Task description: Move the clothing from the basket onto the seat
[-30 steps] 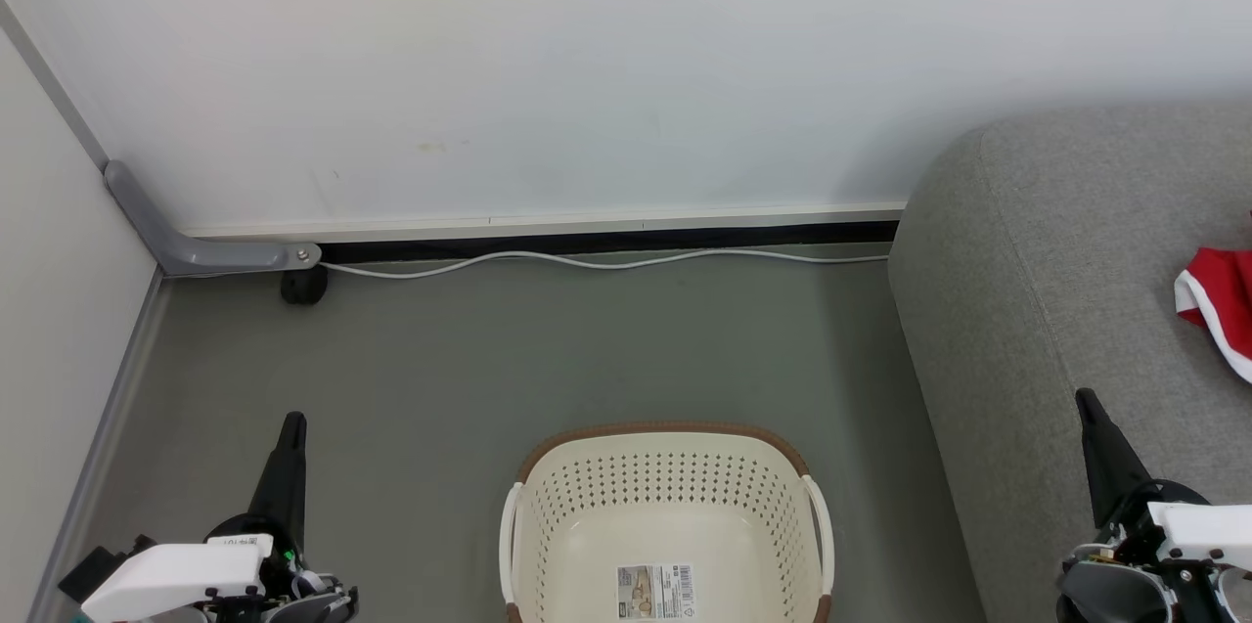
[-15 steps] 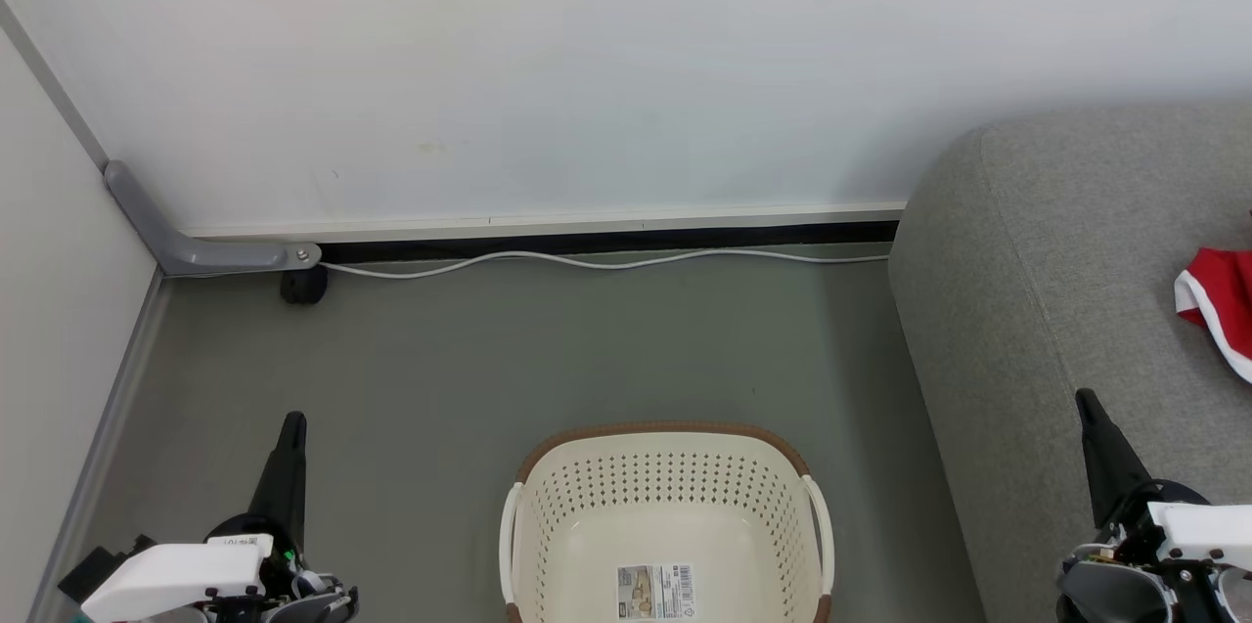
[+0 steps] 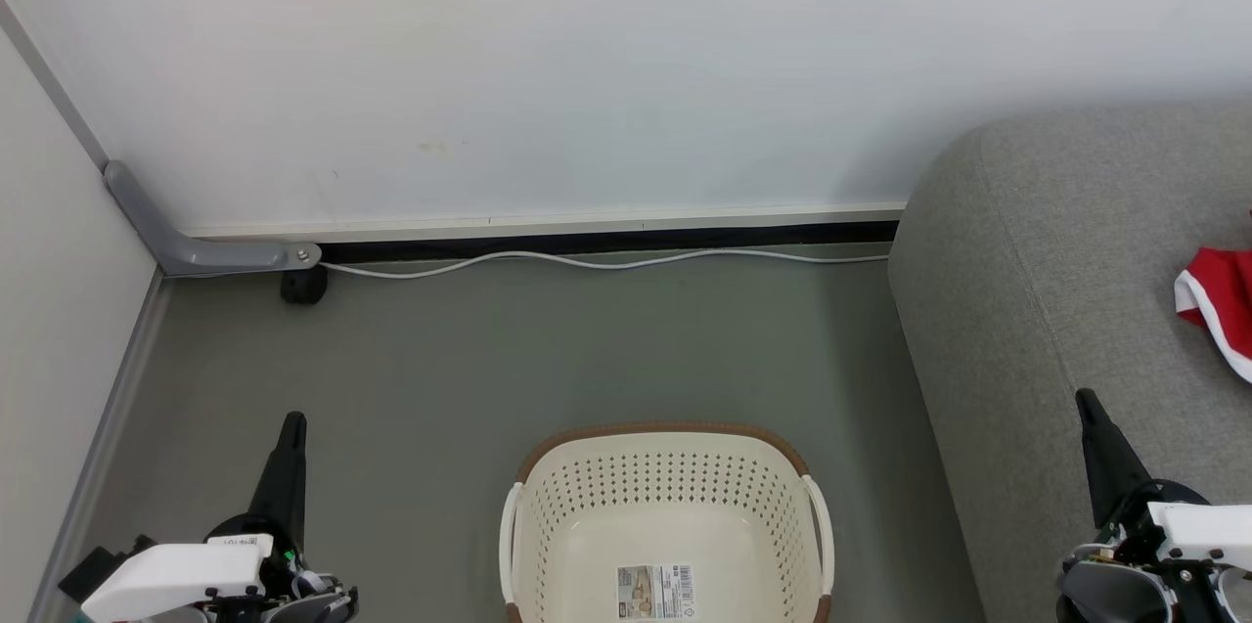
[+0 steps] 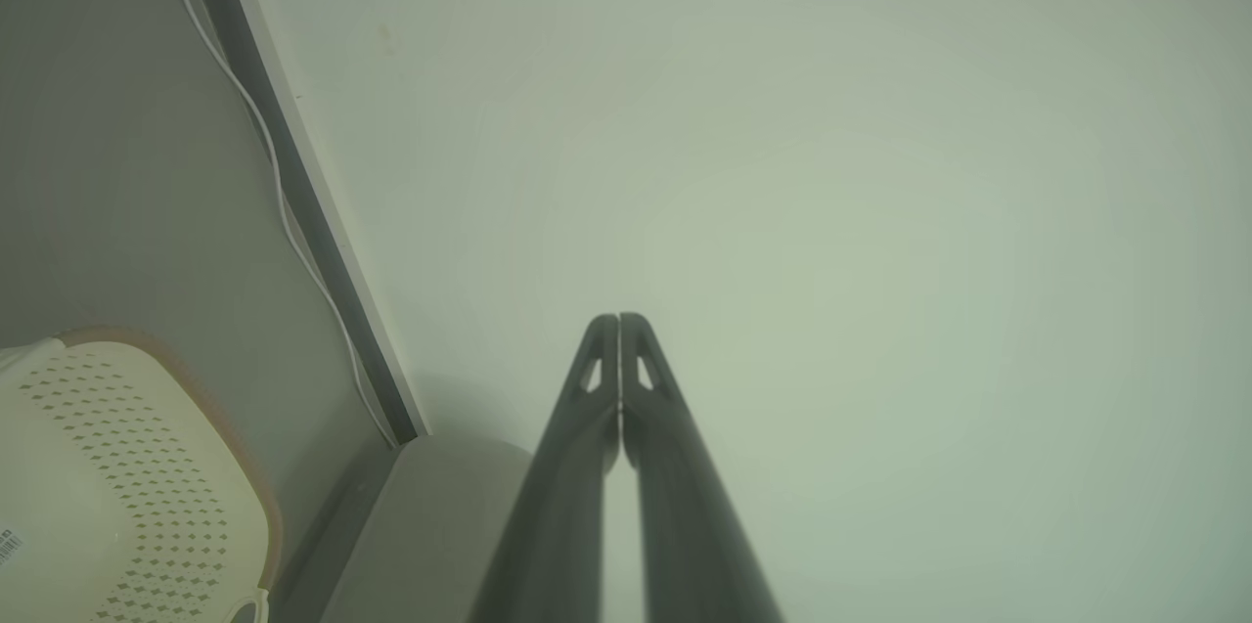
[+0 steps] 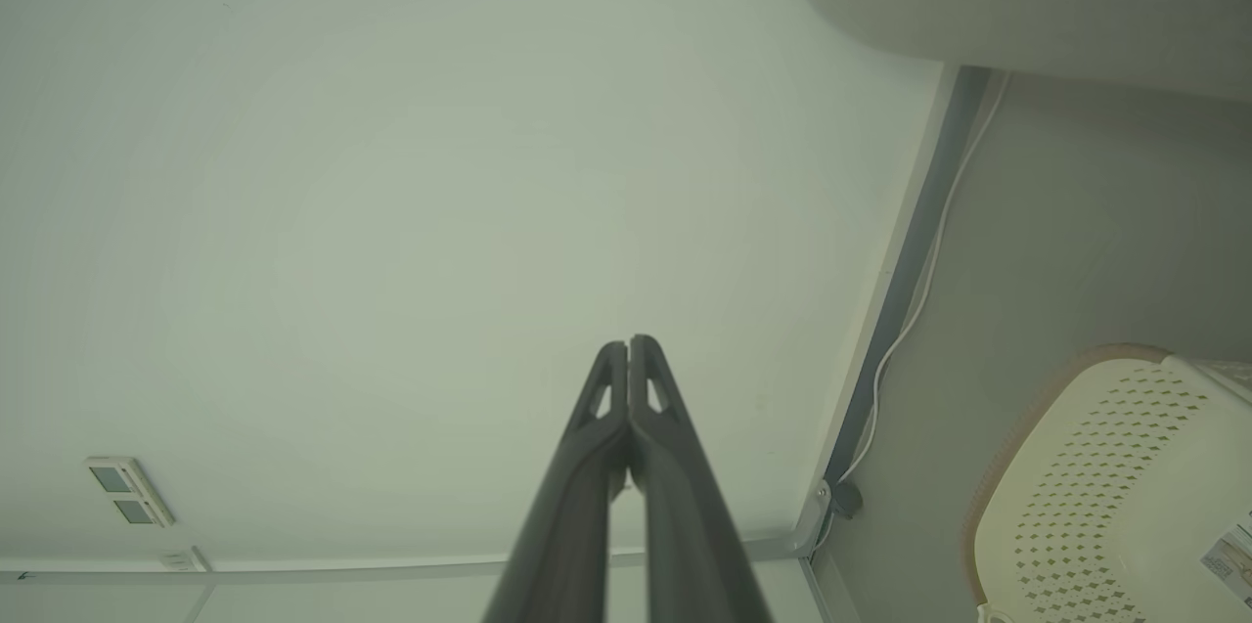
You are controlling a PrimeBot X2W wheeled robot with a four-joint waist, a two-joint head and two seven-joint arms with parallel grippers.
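The cream basket [image 3: 587, 545] with a brown rim stands on the floor at the bottom centre, holding no garment, its label sticker showing on the bottom. A red garment with white edging [image 3: 1218, 302] lies on the grey sofa [image 3: 1056, 261] at the right edge, partly cut off. My left gripper [image 3: 292, 422] hangs shut to the left of the basket, holding nothing; its tips [image 4: 619, 320] press together. My right gripper [image 3: 1084, 398] is shut over the sofa's front part, well short of the garment, tips [image 5: 627, 343] together. The basket [image 4: 117, 467] [image 5: 1105, 486] also appears in both wrist views.
A white wall [image 3: 587, 66] closes the back, with a white cable [image 3: 606, 259] along its base. A grey bracket with a black caster [image 3: 303, 283] sits in the left corner. Grey-green floor [image 3: 548, 349] lies between wall and basket. A wall panel [image 3: 49, 330] bounds the left.
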